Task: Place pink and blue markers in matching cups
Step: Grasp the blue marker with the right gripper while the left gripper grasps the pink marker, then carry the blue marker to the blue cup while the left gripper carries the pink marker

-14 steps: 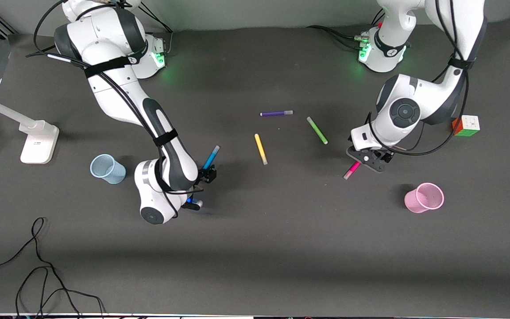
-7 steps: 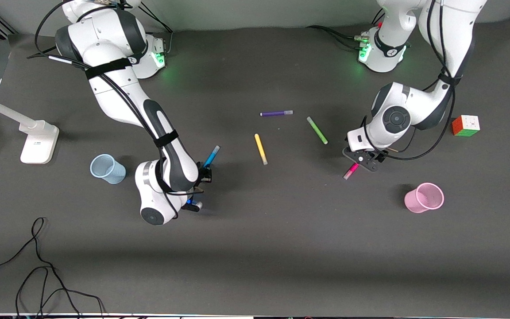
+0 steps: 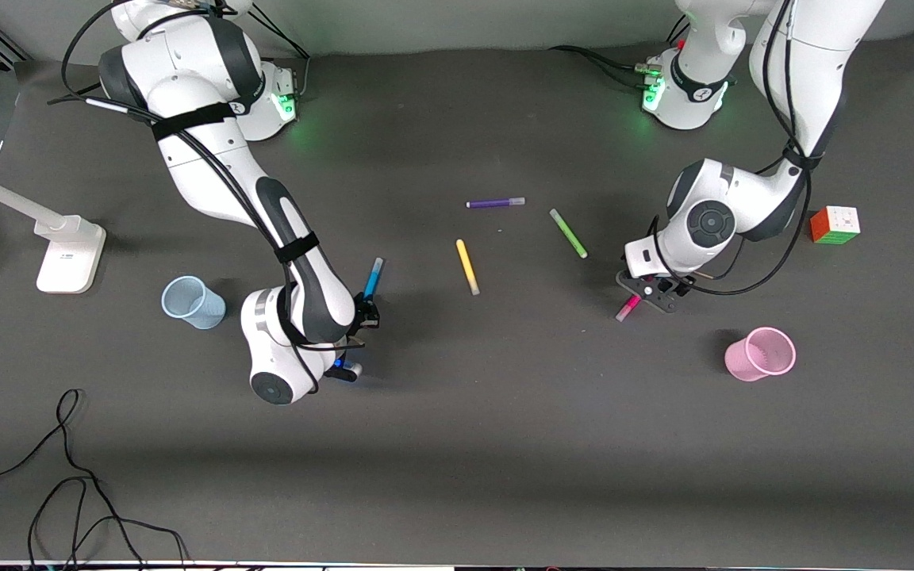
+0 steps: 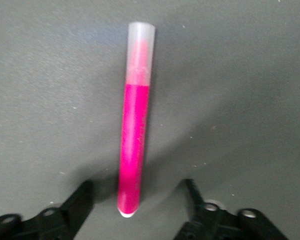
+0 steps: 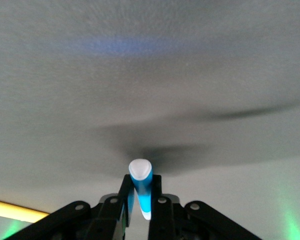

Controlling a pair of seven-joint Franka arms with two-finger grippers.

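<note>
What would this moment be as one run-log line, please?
right pincer: shut on blue marker | left pincer: open around pink marker | cups: no markers

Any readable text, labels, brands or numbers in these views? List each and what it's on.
No text can be read in any view.
White stand base: a small dark mark, too small to read.
Right arm's upper link: a small logo, too small to read.
Pink marker and blue marker: no print visible.
Blue cup, pink cup, puzzle cube: no lettering visible.
</note>
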